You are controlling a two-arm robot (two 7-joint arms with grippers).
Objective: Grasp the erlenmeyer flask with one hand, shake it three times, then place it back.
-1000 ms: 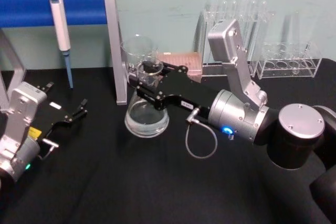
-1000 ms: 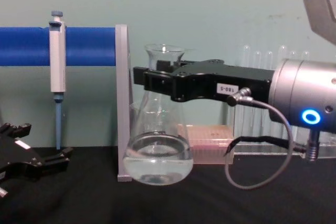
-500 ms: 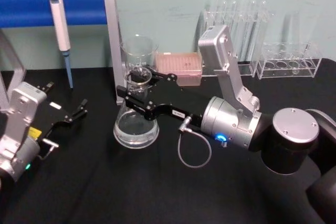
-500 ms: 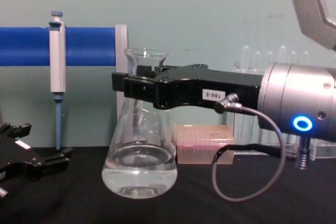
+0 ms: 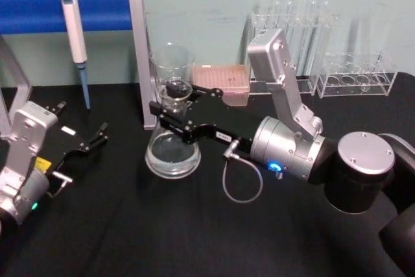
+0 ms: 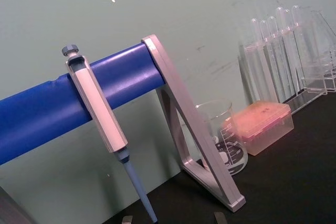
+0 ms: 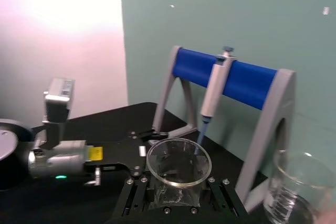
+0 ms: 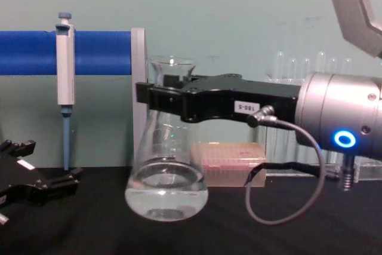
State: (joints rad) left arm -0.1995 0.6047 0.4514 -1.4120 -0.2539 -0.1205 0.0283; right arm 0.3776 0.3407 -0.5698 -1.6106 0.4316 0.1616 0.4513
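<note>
Erlenmeyer flask [image 8: 167, 171] front-centre, held above the black table [image 5: 130, 225], clear liquid [image 8: 166, 200] pooled in its base. My right gripper [image 8: 156, 95] clamps its neck. Left gripper [image 5: 97, 135] idle far left, fingers apart. Behind: beaker [image 5: 172, 63], blue stand [image 5: 39, 10] with 1 pipette [image 5: 72, 17], pink box [image 5: 224, 79], test tubes [image 5: 298, 17].

Clear, glossy glass marks the erlenmeyer flask [image 8: 167, 174], held in the matt black jaws of the right gripper [image 8: 160, 95], whose wrist [image 8: 334, 103] is smooth satin-silver metal. The desk [image 5: 130, 225] is matt black. At the far side, a smooth blue bar [image 5: 32, 11] sits on a grey metal frame [image 5: 139, 43], near a translucent pink plastic box [image 5: 224, 81] and clear, glossy test tubes [image 5: 295, 12].
</note>
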